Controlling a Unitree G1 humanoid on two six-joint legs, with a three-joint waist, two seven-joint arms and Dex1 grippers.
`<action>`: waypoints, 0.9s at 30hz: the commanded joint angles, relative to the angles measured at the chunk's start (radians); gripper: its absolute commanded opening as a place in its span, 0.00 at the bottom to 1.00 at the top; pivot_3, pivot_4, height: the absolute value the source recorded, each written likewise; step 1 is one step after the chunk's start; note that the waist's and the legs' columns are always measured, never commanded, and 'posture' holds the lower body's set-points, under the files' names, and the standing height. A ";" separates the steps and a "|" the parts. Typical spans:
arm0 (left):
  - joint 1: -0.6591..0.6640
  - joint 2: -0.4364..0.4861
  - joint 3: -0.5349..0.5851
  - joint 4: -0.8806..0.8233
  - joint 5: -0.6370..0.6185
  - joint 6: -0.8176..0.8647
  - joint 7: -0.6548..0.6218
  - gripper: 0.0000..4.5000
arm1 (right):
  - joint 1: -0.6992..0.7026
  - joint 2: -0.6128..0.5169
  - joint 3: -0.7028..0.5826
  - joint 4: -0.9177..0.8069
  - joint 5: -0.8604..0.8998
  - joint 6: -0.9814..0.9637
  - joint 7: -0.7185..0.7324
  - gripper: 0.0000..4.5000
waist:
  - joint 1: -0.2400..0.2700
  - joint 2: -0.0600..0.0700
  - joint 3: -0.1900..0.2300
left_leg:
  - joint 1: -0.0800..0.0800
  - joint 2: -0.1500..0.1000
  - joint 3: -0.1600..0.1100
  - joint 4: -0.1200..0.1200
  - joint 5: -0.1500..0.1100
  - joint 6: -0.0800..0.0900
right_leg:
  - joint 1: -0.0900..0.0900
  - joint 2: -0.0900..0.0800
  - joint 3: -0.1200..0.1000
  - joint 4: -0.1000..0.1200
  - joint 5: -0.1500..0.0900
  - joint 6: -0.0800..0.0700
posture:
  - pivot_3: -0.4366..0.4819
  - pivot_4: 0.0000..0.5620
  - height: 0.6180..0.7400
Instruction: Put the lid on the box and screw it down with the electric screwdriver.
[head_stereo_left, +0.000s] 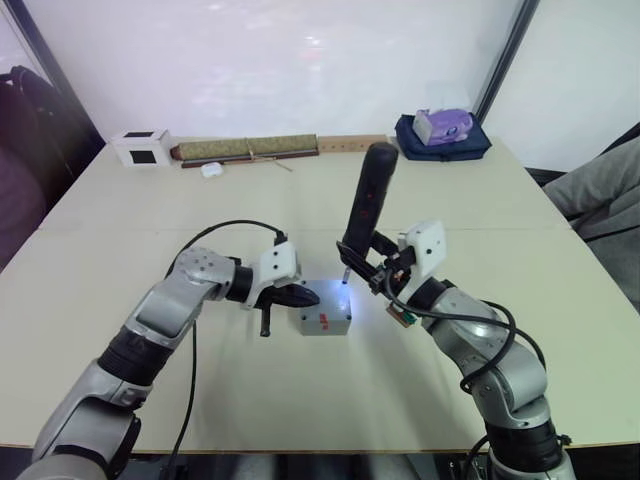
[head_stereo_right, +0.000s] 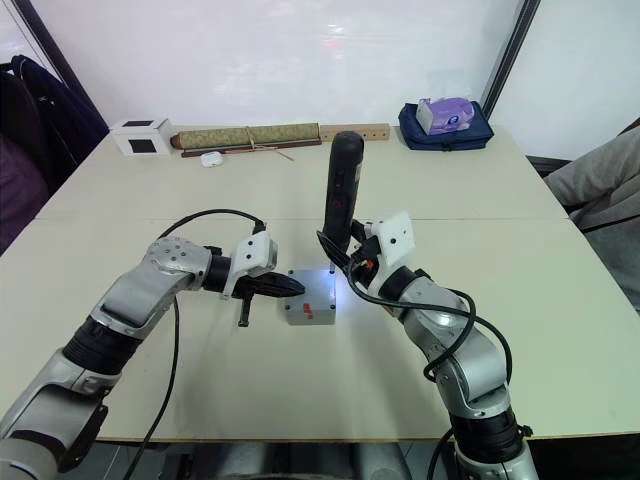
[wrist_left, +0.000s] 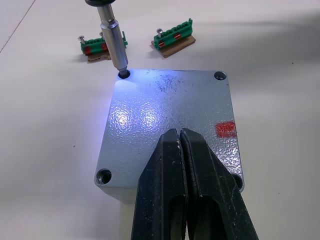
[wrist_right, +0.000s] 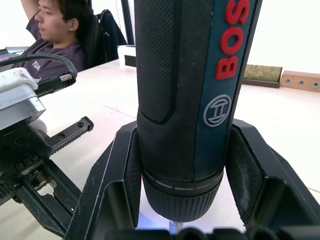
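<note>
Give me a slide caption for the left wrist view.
Shut left gripper presses the grey square lid while the black electric screwdriver's bit sits in a corner screw hole.

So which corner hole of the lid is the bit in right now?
The lit hole, on the side by the green strips. The holes at and are empty.

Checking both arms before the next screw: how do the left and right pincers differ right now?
The left pincer is shut, empty, pressing down on the lid; the right pincer is clamped on the electric screwdriver. The left lies low and level; the right holds its tool upright. Both have black fingers.
</note>
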 joint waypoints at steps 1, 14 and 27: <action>0.018 0.003 -0.041 0.039 0.034 0.018 -0.010 0.00 | 0.042 -0.017 0.035 0.051 -0.015 0.056 0.010 0.39 | 0.000 0.000 0.000 | 0.000 0.000 0.000 0.000 0.000 0.000 | 0.000 0.000 0.000 0.000 0.000 0.000 | 0.48 0.27 1.00; 0.029 -0.016 -0.043 0.054 0.036 0.014 -0.010 0.00 | -0.089 -0.068 -0.135 -0.128 0.124 0.106 0.020 0.39 | 0.006 0.002 0.004 | 0.006 0.000 0.000 -0.010 0.000 0.000 | 0.005 -0.003 0.000 -0.008 0.000 0.000 | 0.48 0.27 1.00; 0.033 -0.163 0.155 0.058 -0.081 0.003 0.164 0.00 | -0.448 -0.177 -0.529 0.083 0.577 0.613 -0.241 0.39 | 0.004 0.006 0.010 | -0.011 -0.001 -0.001 -0.008 0.000 0.000 | -0.010 -0.005 -0.001 -0.007 0.002 0.003 | 0.48 0.27 1.00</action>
